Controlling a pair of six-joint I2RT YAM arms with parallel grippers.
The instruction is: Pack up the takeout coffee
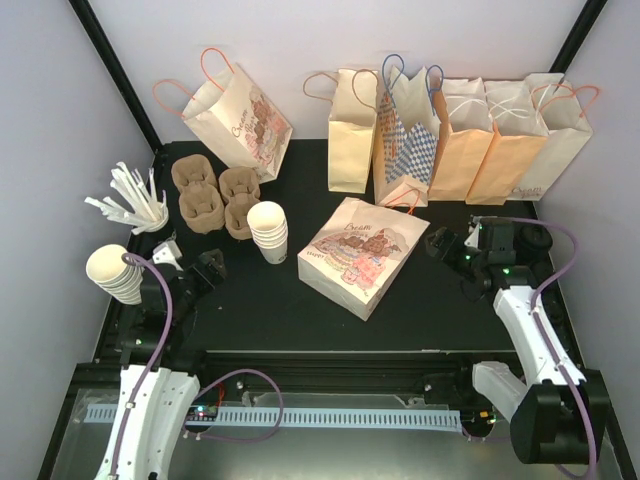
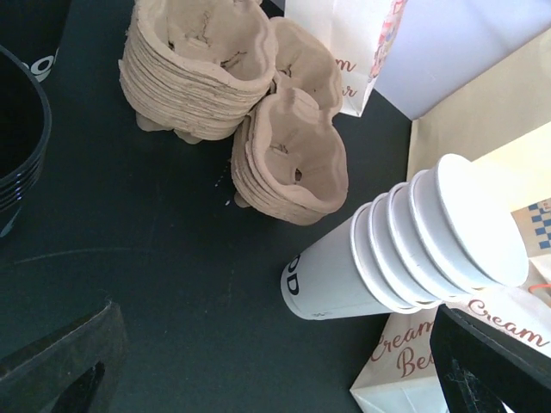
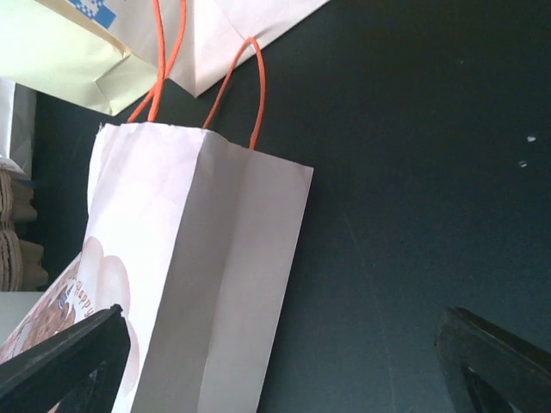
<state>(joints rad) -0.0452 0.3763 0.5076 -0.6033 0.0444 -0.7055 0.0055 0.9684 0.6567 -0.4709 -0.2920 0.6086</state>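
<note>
No lidded white paper coffee cup shows in any view, so can't say where it sits. Left end effector (image 2: 274, 344) & right end effector (image 3: 282, 344) both spread wide, empty. Such a cup prob light, thin-walled, crushable: pinch gently mid-wall, below lid

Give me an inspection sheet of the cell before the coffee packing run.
Surface: black tabletop, a few pale specks.
Job's things: paper bags, pulp carriers and white cups seen; no lidded cup in any view.
Layout: printed bag lying flat mid-table; row of standing bags at the back; leaning bag back left; pulp carrier stacks; white cup stack; second cup stack beside the left arm; straws in a holder; black lid stack.
Grippers: left gripper open, empty; right gripper open, empty, beside the flat bag.
Cables: purple cable along the left arm, another along the right.
Surroundings: pale walls, black frame posts.
</note>
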